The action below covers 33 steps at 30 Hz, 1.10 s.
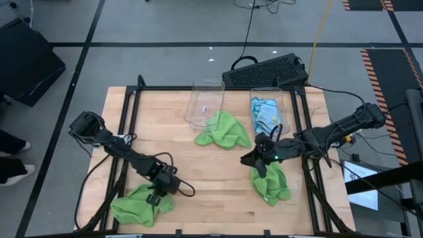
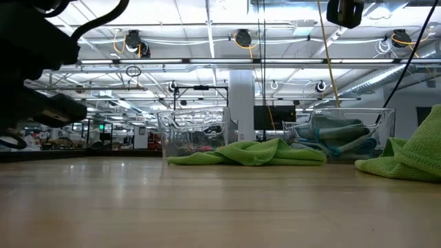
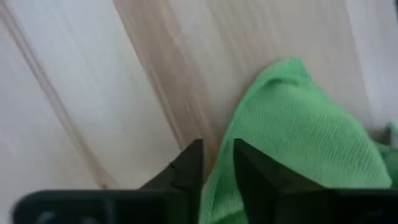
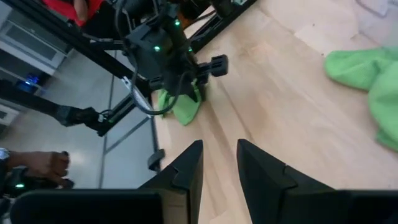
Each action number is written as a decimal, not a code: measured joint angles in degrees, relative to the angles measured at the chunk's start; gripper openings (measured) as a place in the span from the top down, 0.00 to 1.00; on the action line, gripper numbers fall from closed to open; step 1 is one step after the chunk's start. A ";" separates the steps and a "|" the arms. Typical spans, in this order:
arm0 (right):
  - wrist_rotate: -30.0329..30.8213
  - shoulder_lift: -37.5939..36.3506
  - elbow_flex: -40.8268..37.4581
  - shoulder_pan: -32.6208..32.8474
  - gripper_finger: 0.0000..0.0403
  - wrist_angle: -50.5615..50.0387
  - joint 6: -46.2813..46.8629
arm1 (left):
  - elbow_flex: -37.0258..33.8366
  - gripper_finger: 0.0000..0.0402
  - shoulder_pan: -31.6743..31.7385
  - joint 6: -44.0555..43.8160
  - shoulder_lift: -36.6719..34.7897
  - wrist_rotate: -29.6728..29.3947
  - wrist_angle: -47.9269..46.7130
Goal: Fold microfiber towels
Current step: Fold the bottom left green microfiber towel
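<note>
High view: left tool is closing on a crumpled lime towel; right tool nearly closed, empty.

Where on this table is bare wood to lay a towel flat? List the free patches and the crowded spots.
The widest bare wood is the table's middle, between the left gripper on its green towel and the right gripper above another green towel. The far-left corner is bare too. It is crowded at the far edge: two clear bins and a third green towel.

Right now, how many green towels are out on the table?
3: one at the left gripper, green towel; one by the empty bin; one under the right arm. Others may hide.
</note>
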 joint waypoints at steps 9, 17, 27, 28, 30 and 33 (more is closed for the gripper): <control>-0.15 0.00 0.00 -3.45 0.77 -2.73 -6.89 | 0.31 0.99 0.98 -5.52 -0.02 -0.97 3.43; -3.57 -0.33 0.00 -7.66 0.77 -2.77 -12.01 | 3.10 0.95 1.13 -8.87 -0.02 4.32 2.05; -10.81 -0.33 0.00 -13.75 0.77 -2.79 -14.83 | 0.95 0.61 0.17 -3.02 -0.07 0.28 0.26; -11.53 -0.33 0.00 -14.13 0.77 -2.82 -14.82 | 0.38 0.59 0.30 -2.91 -0.07 0.86 -0.15; -12.65 -0.33 0.00 -14.76 0.77 -2.90 -14.83 | -0.83 0.57 0.42 -2.58 -0.07 2.25 -0.34; -13.86 -0.33 0.00 -15.39 0.77 -3.90 -15.00 | -2.23 0.60 0.44 -1.00 -0.23 3.47 0.82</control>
